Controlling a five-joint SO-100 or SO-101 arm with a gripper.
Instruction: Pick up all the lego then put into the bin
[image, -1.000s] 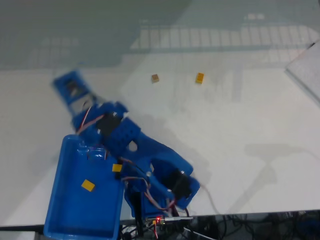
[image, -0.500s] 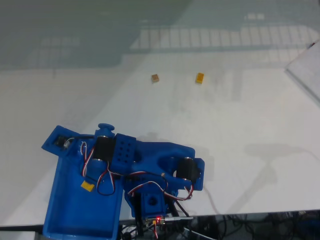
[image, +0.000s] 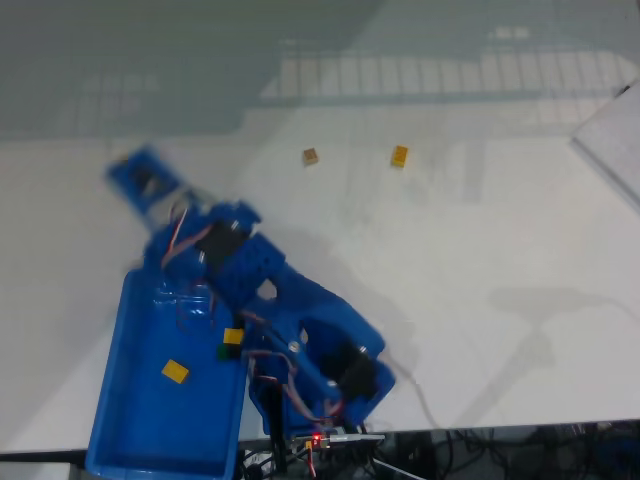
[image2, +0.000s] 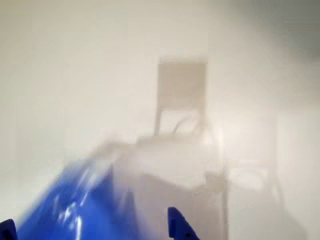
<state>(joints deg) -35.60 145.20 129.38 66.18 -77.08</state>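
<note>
Blurring tool (image: 140, 178), grip open, above bin (image: 130, 420).

Your arm reaches up and to the left, blurred with motion.

In the fixed view your blue arm (image: 262, 300) rises from its base at the table's near edge and stretches toward the left, with the gripper (image: 140, 177) at its far end. The jaws stand open. In the wrist view two blue fingertips (image2: 179, 227) poke up from the bottom edge.
</note>
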